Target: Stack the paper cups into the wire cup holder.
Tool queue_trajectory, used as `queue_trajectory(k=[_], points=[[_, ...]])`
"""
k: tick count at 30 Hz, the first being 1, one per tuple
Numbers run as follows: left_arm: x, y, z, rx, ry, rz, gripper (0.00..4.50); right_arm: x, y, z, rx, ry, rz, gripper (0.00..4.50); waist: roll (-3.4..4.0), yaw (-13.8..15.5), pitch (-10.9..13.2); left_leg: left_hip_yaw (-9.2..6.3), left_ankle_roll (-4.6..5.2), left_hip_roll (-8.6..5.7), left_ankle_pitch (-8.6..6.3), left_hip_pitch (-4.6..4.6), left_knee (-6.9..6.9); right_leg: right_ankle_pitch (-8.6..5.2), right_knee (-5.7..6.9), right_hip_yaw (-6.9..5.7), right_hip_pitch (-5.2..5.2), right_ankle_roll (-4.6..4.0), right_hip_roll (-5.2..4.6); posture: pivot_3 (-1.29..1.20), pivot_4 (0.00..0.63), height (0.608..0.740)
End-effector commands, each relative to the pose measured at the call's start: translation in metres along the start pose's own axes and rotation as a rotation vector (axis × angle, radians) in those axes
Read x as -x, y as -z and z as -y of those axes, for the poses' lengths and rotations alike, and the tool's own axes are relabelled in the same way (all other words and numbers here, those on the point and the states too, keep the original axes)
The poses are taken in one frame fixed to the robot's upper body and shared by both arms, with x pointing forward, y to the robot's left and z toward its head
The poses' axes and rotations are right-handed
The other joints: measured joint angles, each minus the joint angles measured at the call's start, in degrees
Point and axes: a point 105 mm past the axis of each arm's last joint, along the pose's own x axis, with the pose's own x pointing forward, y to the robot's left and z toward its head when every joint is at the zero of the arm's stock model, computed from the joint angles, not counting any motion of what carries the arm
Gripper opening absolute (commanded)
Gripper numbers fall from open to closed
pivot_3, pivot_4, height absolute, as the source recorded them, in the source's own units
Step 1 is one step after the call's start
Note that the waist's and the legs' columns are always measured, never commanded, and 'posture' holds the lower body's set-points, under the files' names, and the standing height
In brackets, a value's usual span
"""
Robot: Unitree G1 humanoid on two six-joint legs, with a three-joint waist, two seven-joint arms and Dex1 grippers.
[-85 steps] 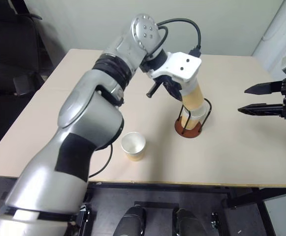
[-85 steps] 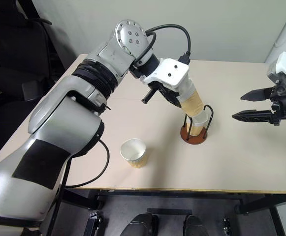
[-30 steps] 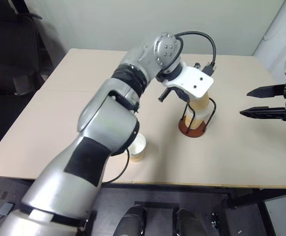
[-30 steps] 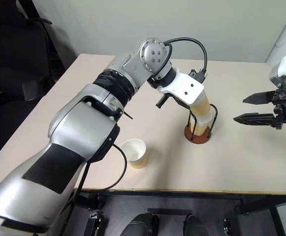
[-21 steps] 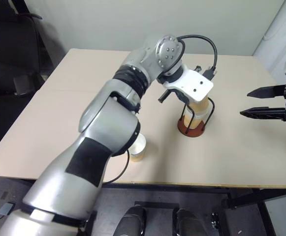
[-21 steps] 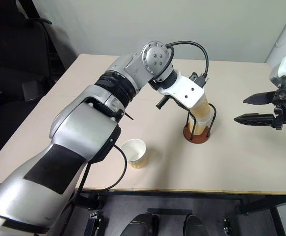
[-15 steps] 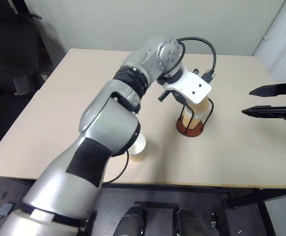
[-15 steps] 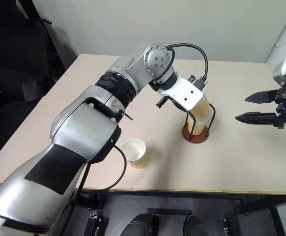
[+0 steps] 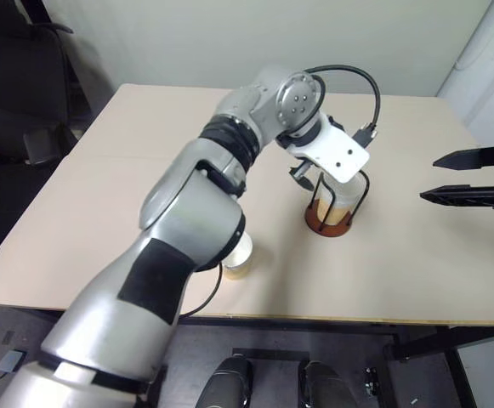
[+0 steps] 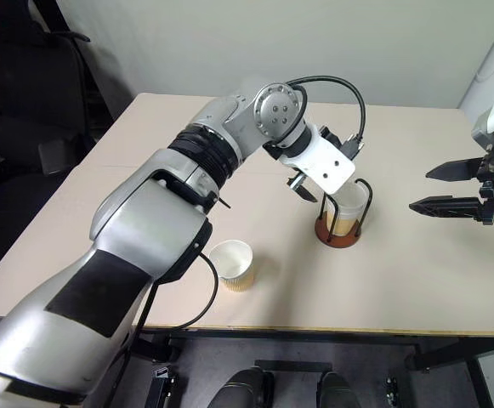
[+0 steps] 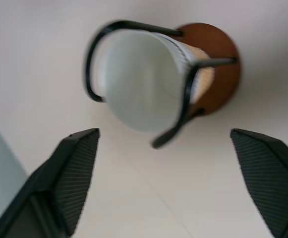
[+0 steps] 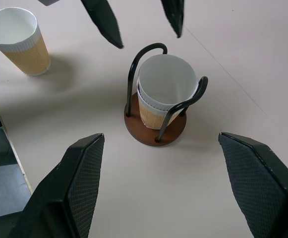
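Note:
The wire cup holder (image 12: 156, 130), a brown disc with black wire loops, stands on the table and holds two nested paper cups (image 12: 166, 89). My left gripper (image 12: 148, 40) hovers open just above them, its fingers (image 11: 79, 168) spread wide and apart from the cups and the wires. A third paper cup (image 10: 233, 263) stands upright near the table's front edge, left of the holder. My right gripper (image 10: 451, 189) is open with nothing in it, held in the air well to the right of the holder.
The beige table (image 10: 417, 280) has bare room around the holder and to its right. A black chair (image 10: 25, 102) stands beyond the table's left side. My left arm stretches across the table's middle, over the loose cup.
My left gripper has opened and let go of the upper cup, which now sits lower in the holder, nested in the other cup. The right gripper has stayed in place.

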Motion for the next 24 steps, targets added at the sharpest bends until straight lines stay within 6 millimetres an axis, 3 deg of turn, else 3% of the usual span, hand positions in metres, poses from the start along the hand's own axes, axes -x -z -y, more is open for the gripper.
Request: queue_trajectory(k=[1, 4, 9, 14, 18, 24], points=[[0.009, -0.01, -0.02, -0.048, -0.083, 0.002, 4.49, 0.012, -0.014, -0.001, 0.057, 0.041, 0.029, 3.76, 0.0, 0.0, 0.0, 0.0, 0.0, 0.0, 0.0, 0.0, 0.0, 0.0, 0.0, 0.0, 0.0, 0.0, 0.0, 0.0, 0.15, 0.74], [0.012, -0.01, -0.023, -0.028, -0.108, 0.009, 4.49, 0.012, -0.014, 0.0, 0.058, 0.043, 0.027, 3.76, 0.0, 0.0, 0.0, 0.0, 0.0, 0.0, 0.0, 0.01, 0.0, 0.0, 0.02, 0.0, 0.0, 0.0, 0.0, 0.0, 0.15, 0.74], [0.037, 0.001, -0.025, 0.091, -0.141, 0.07, 4.49, 0.008, -0.012, -0.006, 0.043, 0.028, 0.019, 3.76, 0.0, -0.04, 0.0, 0.01, -0.01, 0.01, 0.0, 0.01, 0.0, 0.0, 0.03, 0.0, -0.01, 0.0, 0.03, 0.0, 0.15, 0.74], [0.076, 0.036, -0.008, 0.214, -0.115, 0.024, 4.49, -0.001, -0.01, -0.022, 0.022, -0.037, 0.018, 3.76, 0.06, -0.22, -0.03, 0.01, -0.05, 0.03, -0.03, 0.03, -0.03, -0.04, 0.03, 0.01, -0.03, -0.05, 0.07, 0.0, 0.15, 0.74], [0.098, 0.046, 0.014, 0.288, 0.008, 0.051, 4.49, -0.005, -0.018, -0.035, 0.047, -0.104, 0.036, 3.76, 0.07, -0.18, -0.04, -0.02, -0.06, 0.03, -0.02, 0.01, -0.02, -0.2, 0.04, 0.02, -0.05, -0.34, 0.08, 0.0, 0.15, 0.74], [0.102, 0.055, 0.033, 0.399, 0.069, 0.085, 4.49, -0.009, -0.021, -0.044, 0.132, -0.14, 0.058, 3.76, 0.06, 0.15, -0.04, -0.04, 0.01, 0.0, -0.06, -0.03, 0.05, -0.31, 0.0, -0.02, -0.03, -0.52, 0.01, 0.0, 0.15, 0.74]])
